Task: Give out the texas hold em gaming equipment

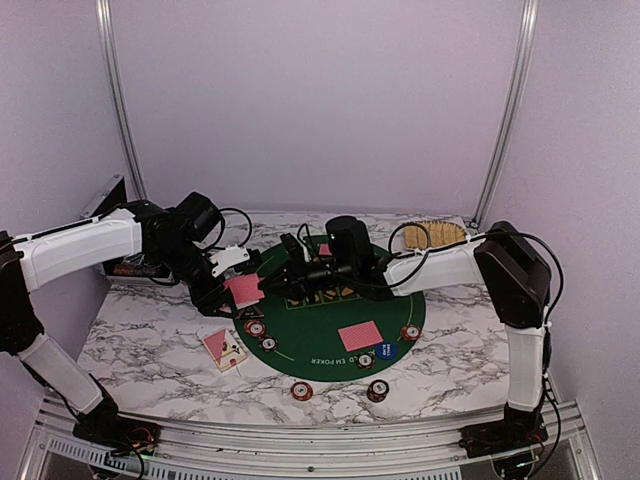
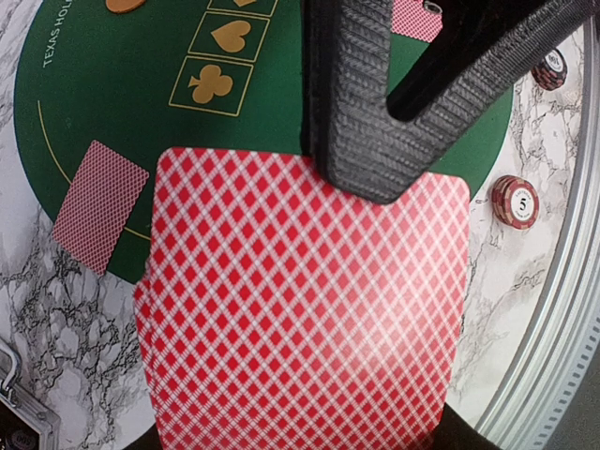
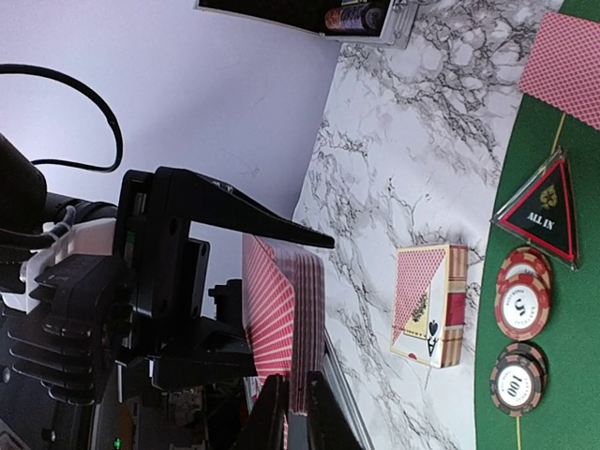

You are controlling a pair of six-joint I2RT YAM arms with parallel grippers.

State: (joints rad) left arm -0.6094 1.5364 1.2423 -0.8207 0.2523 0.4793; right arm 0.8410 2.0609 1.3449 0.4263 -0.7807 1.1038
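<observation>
Over the left edge of the mat (image 1: 310, 325): left gripper (image 1: 232, 292) clamps deck (image 2: 300, 309), right gripper (image 3: 292, 412) nearly closed at its edge. Dealing step; next, peel off just the top one.

Right hand (image 3: 298, 412) is at the right edge of the red-backed cards (image 3: 281, 361), which the left hand (image 3: 289, 295) is clamping. A card box (image 3: 429, 305) lies on the marble bench (image 3: 375, 187), just beside the green mat (image 3: 577, 375) with its ALL IN triangle (image 3: 544, 211) and chip stacks (image 3: 520, 300).

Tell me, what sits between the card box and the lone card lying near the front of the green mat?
Two small chip stacks at the green mat's edge, clearest in the right wrist view.
</observation>
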